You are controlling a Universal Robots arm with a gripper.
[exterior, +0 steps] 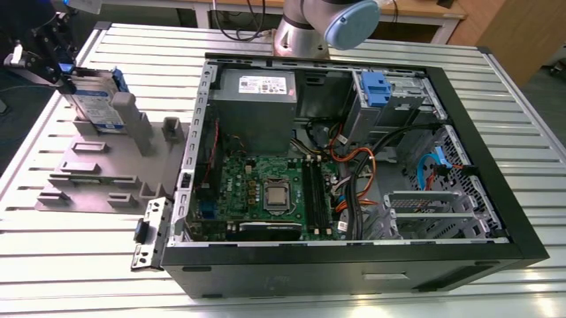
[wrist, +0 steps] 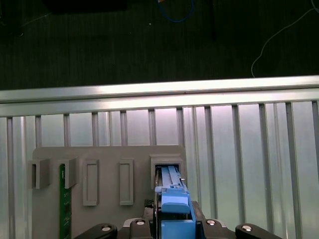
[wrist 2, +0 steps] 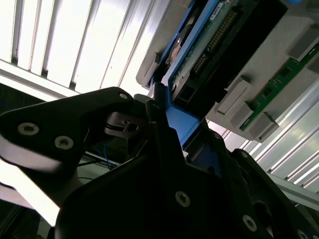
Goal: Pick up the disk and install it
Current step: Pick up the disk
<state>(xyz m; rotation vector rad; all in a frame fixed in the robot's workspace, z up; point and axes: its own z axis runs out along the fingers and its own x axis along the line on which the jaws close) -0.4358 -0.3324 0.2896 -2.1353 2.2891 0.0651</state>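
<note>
Silver slats make up the counter [exterior: 89,265], and dark floor [wrist: 149,40] lies past its edge. The claw [exterior: 62,73] is at the far corner on the exterior view's left. It is pinching the disk [exterior: 93,99] by its bright blue frame. In the second wrist view the black fingers [wrist 2: 155,102] sit tight on each side of that blue frame.

The disk stands up on its edge, with its low end in a slot of the grey stepped holder [exterior: 97,172]. Its white and blue label shows in the exterior view. A thin green board [wrist: 62,199] stands in another slot of the holder, well apart from the disk.

Just to the exterior view's right of the holder sits a big black computer box [exterior: 354,262], lying open. Inside it are a green main board [exterior: 265,185], a grey power box [exterior: 256,109] and many wires. A blue bracket [exterior: 376,89] sits in the metal bay at the box's far side. The robot arm [exterior: 319,26] rises behind the box.
</note>
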